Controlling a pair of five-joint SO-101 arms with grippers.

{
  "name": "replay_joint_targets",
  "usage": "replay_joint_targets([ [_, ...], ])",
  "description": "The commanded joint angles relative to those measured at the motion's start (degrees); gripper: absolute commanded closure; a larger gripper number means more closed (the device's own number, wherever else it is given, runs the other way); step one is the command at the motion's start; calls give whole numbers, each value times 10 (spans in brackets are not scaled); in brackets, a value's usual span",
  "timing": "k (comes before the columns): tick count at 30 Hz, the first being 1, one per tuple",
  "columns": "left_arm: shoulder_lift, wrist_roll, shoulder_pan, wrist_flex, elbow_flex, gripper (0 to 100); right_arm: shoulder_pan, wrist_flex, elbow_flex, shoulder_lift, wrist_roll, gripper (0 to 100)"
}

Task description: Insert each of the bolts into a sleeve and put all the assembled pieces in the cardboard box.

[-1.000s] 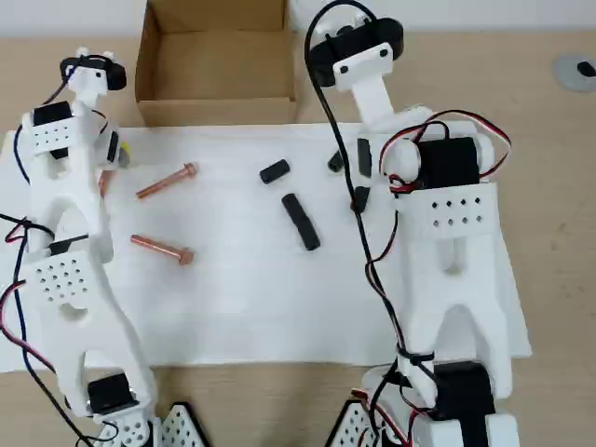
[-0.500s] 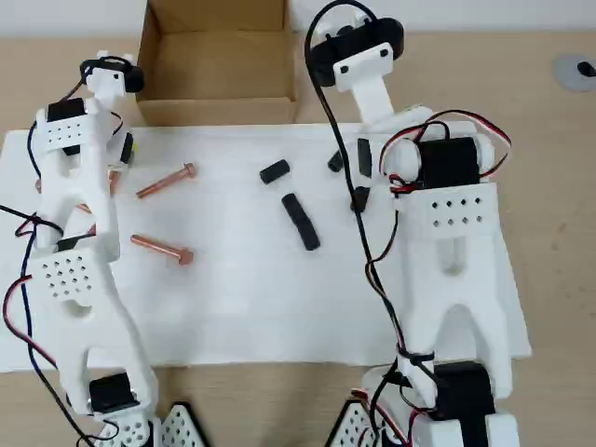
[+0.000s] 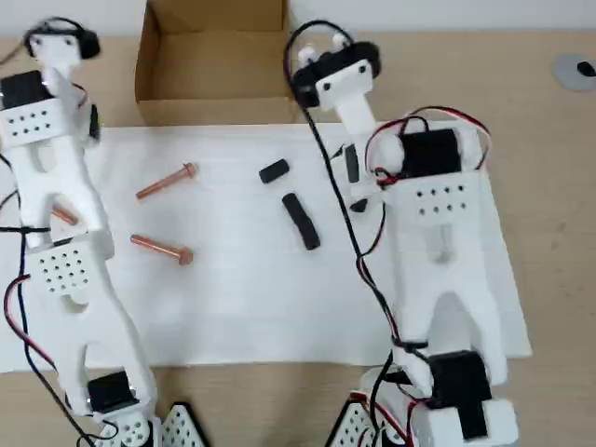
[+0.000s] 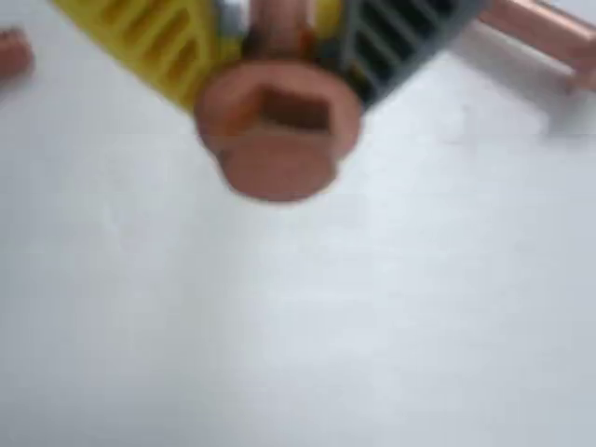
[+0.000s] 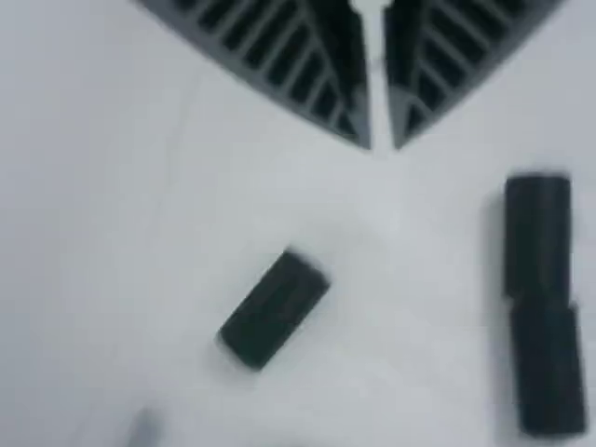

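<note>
A white sheet (image 3: 242,307) covers the wooden counter (image 3: 549,177), and the cardboard box (image 3: 216,110) sits at its far edge. The left pincer (image 4: 279,33) is clamped on a copper bolt (image 4: 277,130). The right pincer (image 5: 380,140) is all but closed and empty. It hangs over the sheet near a short sleeve (image 5: 273,309) and a long sleeve (image 5: 542,307).

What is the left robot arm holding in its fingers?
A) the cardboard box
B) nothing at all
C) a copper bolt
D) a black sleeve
C: in the left wrist view, the left gripper is shut on a copper bolt, whose head pokes out between the yellow and black fingers.
</note>
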Motion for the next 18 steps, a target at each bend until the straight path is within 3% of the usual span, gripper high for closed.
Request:
replay_joint_targets([
  [1,-84,26,-7,8,-27,990,-20,5,-3,10,12,986],
  [12,-304,35,64,7,249,988,-33,-14,-5,90,24,986],
  [18,-486,35,69,4,446,988,-33,-18,-43,141,24,986],
])
